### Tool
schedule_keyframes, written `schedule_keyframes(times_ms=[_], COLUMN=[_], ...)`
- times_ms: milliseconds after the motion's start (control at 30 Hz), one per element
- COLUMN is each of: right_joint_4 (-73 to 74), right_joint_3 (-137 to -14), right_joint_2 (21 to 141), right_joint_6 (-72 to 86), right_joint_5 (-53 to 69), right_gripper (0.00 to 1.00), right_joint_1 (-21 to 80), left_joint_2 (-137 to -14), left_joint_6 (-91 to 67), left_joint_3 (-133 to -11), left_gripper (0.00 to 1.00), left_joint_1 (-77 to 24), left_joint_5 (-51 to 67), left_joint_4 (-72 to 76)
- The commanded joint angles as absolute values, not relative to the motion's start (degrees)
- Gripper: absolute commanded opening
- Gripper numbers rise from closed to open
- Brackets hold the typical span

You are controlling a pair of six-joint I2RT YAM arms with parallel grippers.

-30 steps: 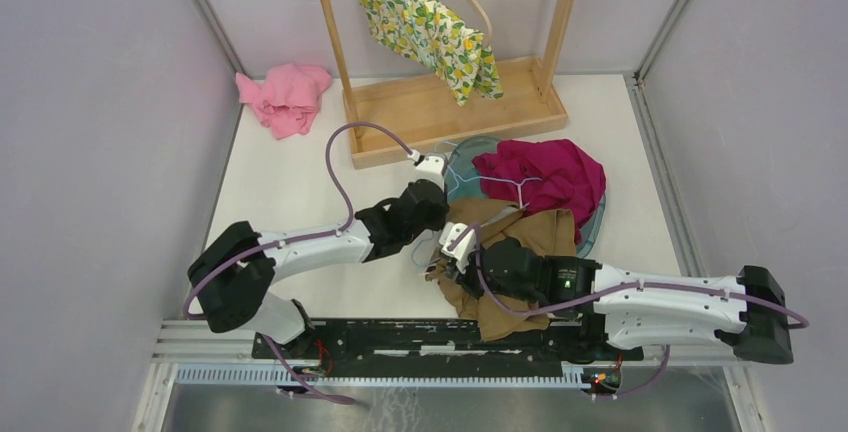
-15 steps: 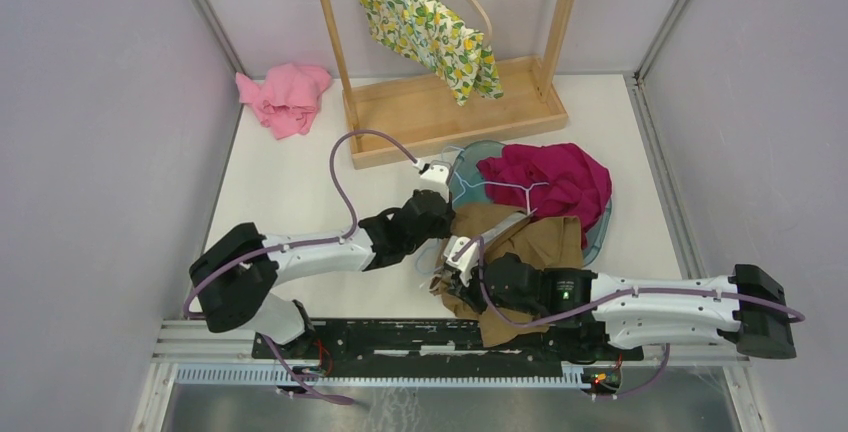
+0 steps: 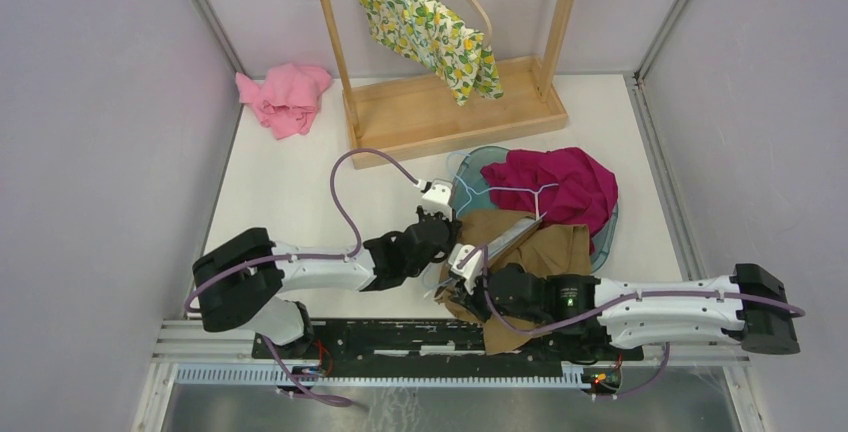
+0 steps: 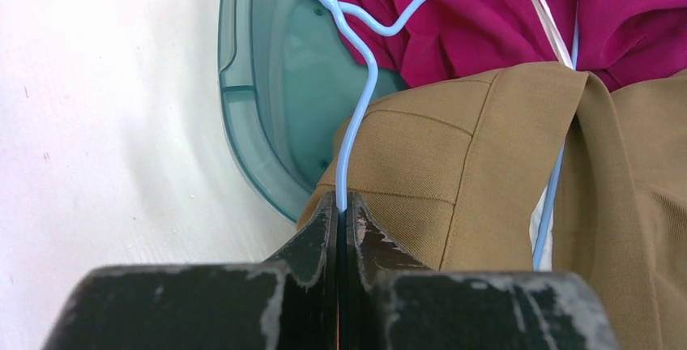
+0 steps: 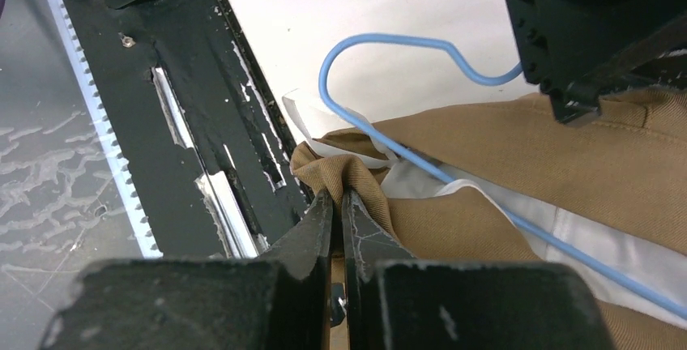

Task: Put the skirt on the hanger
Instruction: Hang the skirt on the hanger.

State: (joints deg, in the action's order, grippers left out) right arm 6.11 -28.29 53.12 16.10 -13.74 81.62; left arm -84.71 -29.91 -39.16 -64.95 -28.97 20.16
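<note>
Overhead and wrist views of the 2 arms at work over the white table [image 3: 290,192].

The left gripper [image 4: 341,204] is clamped on the light-blue wire hanger [image 4: 371,74]. Its 2 fingers pinch the wire with no gap between them, and the wire runs up and away from the tips towards a twisted neck. In the overhead view we see this left gripper [image 3: 437,224] near the middle of the table, just beside the translucent teal plastic basin [image 3: 465,167].

The right gripper [image 5: 336,196] is closed on a bunched fold at the edge of the tan woven skirt [image 5: 502,147]. In its own wrist view we see the cloth gathered between the tips. The hanger's shoulder end curves over bare table beyond the fold, and its wire crosses the skirt's pale lining. Overhead, the right gripper [image 3: 463,264] sits close to the left one, near the front edge.

The skirt [image 3: 545,247] lies crumpled on the table between the 2 grippers and the basin, partly over the basin's near rim [image 4: 243,123]. A magenta garment [image 3: 560,177] is heaped in the basin, touching the skirt's far edge.

A crumpled pink cloth [image 3: 285,97] lies at the far left. A lemon-print cloth [image 3: 425,22] hangs on the wooden rack [image 3: 450,112] at the back. The black base rail [image 3: 400,337] runs along the near edge.
</note>
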Motion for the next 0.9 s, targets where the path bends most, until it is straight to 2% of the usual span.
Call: schedule_keyframes(times_ms=[0,200,267,300,333,367,633,767,867], right_joint_4=[5.6,5.9,7.1,8.2,9.3,11.4,33.6,45.2,49.6], right_joint_3=[-29.9,-31.7,-32.6,-32.9,-33.3,-34.0,-48.3,-57.8,-63.8], right_joint_2=[52.7,56.2,56.1,55.2,53.9,52.2,41.9,44.2,48.3], right_joint_6=[17.1,17.1,17.2,17.2,17.3,17.5,18.3,22.5,24.0], right_joint_5=[-15.6,-15.0,-14.5,-14.0,-14.3,-15.1,-24.6,-36.3,-32.2], right_gripper=[0.06,0.09,0.25,0.44,0.58,0.62,0.69,0.74,0.72], right_joint_1=[82.2,82.9,82.9,82.8,82.9,82.9,82.8,80.3,72.9], left_joint_2=[-83.9,-83.8,-84.0,-84.1,-84.0,-83.9,-82.7,-82.5,-83.0], left_joint_6=[-26.1,-24.6,-24.0,-23.5,-23.1,-22.6,-18.8,-16.4,-14.1], left_joint_3=[-36.7,-35.8,-36.1,-36.3,-36.4,-36.5,-37.5,-38.0,-39.1], left_gripper=[0.03,0.03,0.03,0.03,0.03,0.03,0.03,0.03,0.03], left_joint_1=[-68.8,-70.0,-70.0,-70.0,-70.1,-70.0,-70.3,-71.5,-72.7], left_joint_5=[-32.5,-34.7,-35.4,-35.8,-36.1,-36.3,-37.9,-40.5,-42.6], left_joint_4=[25.3,28.9,28.8,28.7,28.7,28.6,28.5,28.6,28.7])
